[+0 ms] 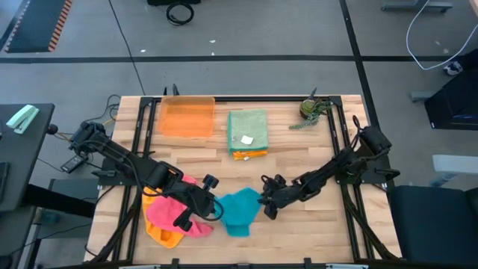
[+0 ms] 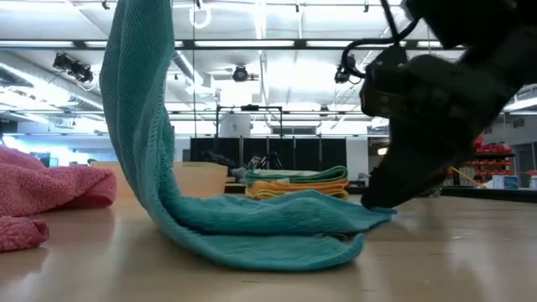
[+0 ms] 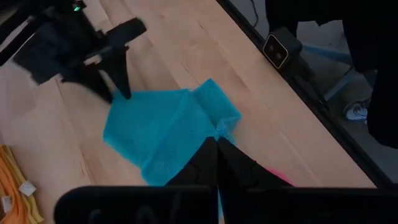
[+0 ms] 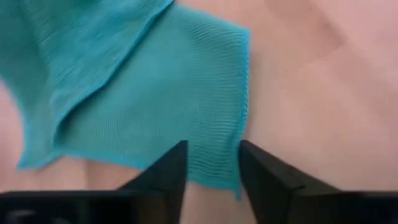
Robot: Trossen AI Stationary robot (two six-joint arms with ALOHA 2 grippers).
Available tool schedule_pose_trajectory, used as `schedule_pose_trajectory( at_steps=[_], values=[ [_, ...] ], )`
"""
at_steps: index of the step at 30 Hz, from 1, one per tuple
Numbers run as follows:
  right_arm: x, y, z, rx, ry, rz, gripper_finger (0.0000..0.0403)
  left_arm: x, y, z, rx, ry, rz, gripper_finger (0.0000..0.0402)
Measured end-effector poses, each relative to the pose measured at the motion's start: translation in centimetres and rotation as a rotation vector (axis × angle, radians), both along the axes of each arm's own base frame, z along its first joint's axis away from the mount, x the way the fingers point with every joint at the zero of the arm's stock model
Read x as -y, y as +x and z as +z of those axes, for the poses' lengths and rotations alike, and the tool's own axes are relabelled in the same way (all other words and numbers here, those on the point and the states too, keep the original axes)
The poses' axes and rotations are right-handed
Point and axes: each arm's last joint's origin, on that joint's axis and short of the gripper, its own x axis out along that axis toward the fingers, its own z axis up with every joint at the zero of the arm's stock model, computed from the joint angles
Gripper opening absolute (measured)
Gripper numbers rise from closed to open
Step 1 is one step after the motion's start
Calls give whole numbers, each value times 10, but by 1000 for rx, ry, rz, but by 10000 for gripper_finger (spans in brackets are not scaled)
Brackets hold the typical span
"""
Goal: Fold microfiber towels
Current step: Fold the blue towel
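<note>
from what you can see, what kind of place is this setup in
Probably a robotics lab or workshop in a large industrial hall. The low view shows a high ceiling with strip lights, the high view a grey floor with cables around a framed wooden table.

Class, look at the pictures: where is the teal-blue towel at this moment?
In the high view the teal-blue towel lies at the table's front centre, between both hands; the left hand pinches and lifts one edge beside the pink towel.

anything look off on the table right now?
Nothing damaged or spilled. The teal towel is half-draped: the left gripper holds one edge up, the rest lies on the table by the open right gripper. Pink and orange towels lie crumpled.
</note>
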Motion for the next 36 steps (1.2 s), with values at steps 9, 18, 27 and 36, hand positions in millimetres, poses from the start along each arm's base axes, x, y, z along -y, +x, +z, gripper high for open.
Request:
schedule_pose_trajectory(
  at_steps=[9,18,27,36],
  values=[
    [-24,-2,9,115,47,86,8,0,0,0,0,-2,2,4],
    [-24,-12,69,317,36,98,4,0,0,0,-2,-8,9,4],
    [4,-44,148,553,-51,-23,3,0,0,0,-30,-77,100,10],
    [28,-76,176,561,-121,-144,3,15,19,-41,-155,-39,178,59]
  ],
)
